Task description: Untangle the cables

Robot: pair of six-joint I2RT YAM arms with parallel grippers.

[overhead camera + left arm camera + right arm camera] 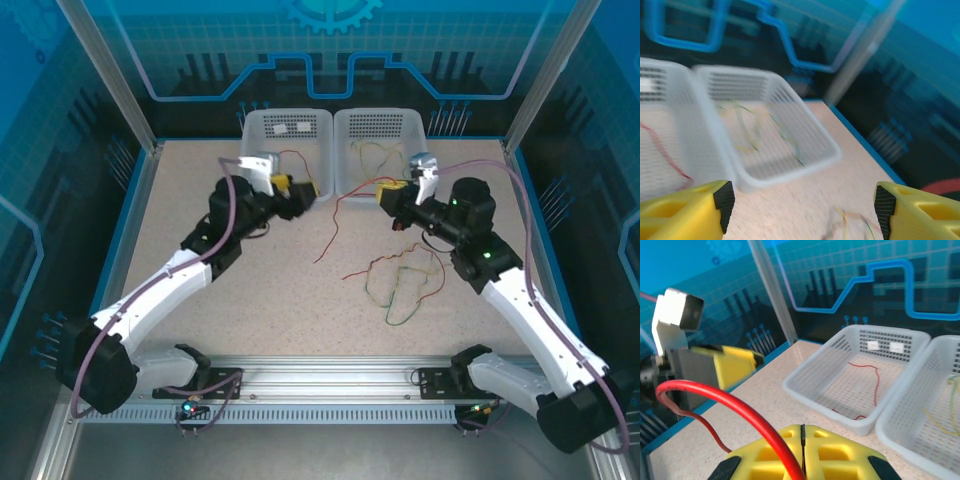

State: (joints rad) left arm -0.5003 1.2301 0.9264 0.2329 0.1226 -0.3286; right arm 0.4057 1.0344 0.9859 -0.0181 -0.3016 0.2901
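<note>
red wire (871,372) already lies by itself in the left basket (805,372), and a few pale yellow and green wires (757,125) lie in the right basket (805,161). both baskets stand side by side against the far edge of the tabletop (250,300). we judge that much sorted.

two things are left. a loose tangle (400,285) of pale yellow, green and reddish strands sits on the right half of the tabletop, between its middle and its near edge. a long red cable (335,225) trails from the right gripper (802,435) down toward the tabletop's middle. we cannot tell whether its low end is free of the tangle or only lies just beside it. by our reckoning the job is perhaps half done.

the right arm reaches in from the near right corner with its elbow bent and its wrist turned leftward. it holds the gripper raised in front of the right basket. its yellow fingers (840,455) are pressed together, clenched on the red cable, which arches up and out of them.

the left arm stretches from the near left corner. the left gripper (805,202) is lifted in front of the left basket and faces the right one across a gap. it is spread wide and grasps nothing.
</note>
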